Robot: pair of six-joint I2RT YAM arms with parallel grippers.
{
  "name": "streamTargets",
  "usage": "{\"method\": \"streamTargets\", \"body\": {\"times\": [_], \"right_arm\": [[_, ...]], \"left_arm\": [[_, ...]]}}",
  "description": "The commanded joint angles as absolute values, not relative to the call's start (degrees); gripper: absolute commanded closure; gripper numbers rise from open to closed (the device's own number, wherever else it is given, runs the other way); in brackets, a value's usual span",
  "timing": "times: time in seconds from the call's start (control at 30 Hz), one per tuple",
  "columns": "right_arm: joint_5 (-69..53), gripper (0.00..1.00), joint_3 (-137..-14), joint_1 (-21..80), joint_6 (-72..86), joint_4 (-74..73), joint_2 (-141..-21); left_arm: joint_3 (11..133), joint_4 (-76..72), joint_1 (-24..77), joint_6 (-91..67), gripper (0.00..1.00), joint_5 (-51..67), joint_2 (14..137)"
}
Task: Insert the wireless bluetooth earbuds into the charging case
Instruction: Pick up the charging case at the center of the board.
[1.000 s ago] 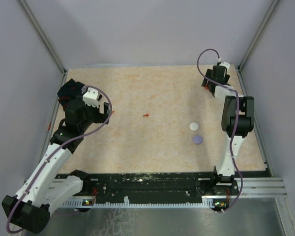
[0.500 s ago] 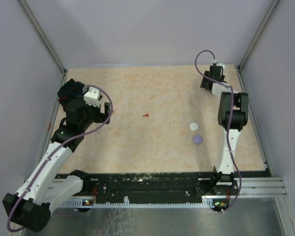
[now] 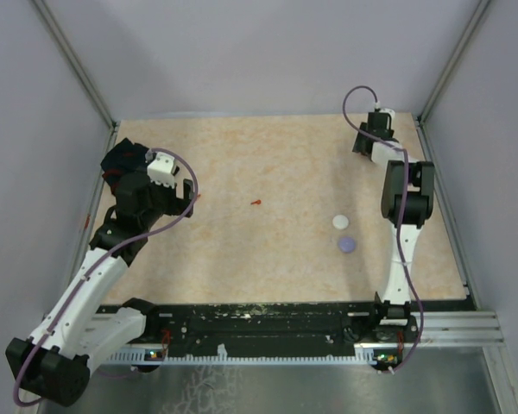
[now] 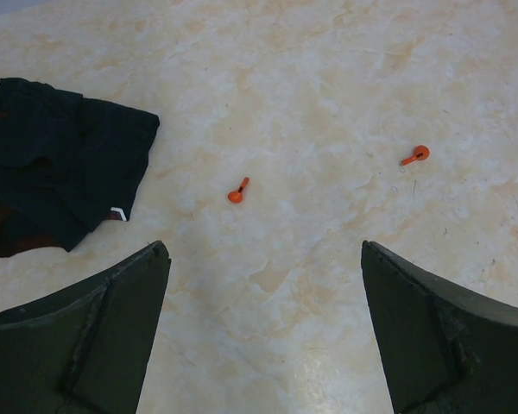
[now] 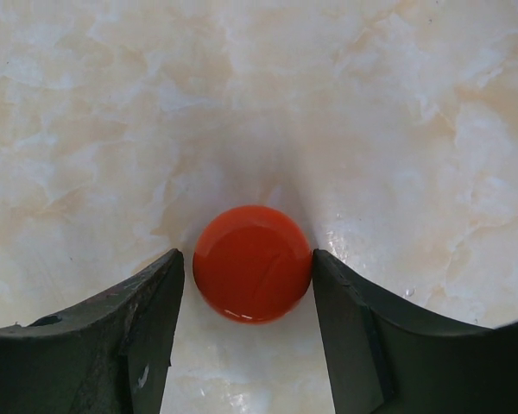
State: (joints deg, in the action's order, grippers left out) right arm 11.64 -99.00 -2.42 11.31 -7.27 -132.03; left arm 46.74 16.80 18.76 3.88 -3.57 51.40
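A glossy round red charging case [image 5: 252,263] lies flat on the table between the fingers of my right gripper [image 5: 246,256]. The right finger touches its rim and a sliver of gap shows at the left finger, so the gripper is open. In the top view the right gripper [image 3: 369,141] is at the far right corner. Two tiny red stemmed earbuds [image 4: 237,191] [image 4: 416,156] lie on the table ahead of my left gripper [image 4: 263,248], which is wide open with nothing between its fingers. One red earbud [image 3: 255,203] shows mid-table from above.
A black cloth with red marks [image 4: 60,172] lies at the far left by the left gripper. A white disc [image 3: 341,222] and a pale purple disc [image 3: 347,245] sit on the right side, beside the right arm. Walls close in the table on three sides.
The right arm's elbow has shifted slightly left, with the gripper still at the far right corner. The left arm has hardly moved.
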Motion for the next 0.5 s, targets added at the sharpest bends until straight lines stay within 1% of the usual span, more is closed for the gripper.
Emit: {"method": "streamTargets", "body": {"times": [0.0,0.13,0.33,0.47], "right_arm": [[13.23,0.39,-103.1,-2.46,10.89,-9.78,-134.64],[13.14,0.39,-104.5,-2.47,11.33,-10.88,-135.75],[11.62,0.48,-104.99,-2.34,11.6,-12.06,-135.79],[9.95,0.51,-102.89,-1.72,11.03,-11.55,-133.49]], "left_arm": [[46.53,15.64,18.12,3.37,0.04,-2.38,51.48],[46.52,15.64,17.94,3.29,0.04,-1.98,51.6],[46.53,15.64,17.78,3.25,0.05,-1.14,51.72],[46.55,15.49,17.67,2.9,0.05,0.02,51.77]]}}
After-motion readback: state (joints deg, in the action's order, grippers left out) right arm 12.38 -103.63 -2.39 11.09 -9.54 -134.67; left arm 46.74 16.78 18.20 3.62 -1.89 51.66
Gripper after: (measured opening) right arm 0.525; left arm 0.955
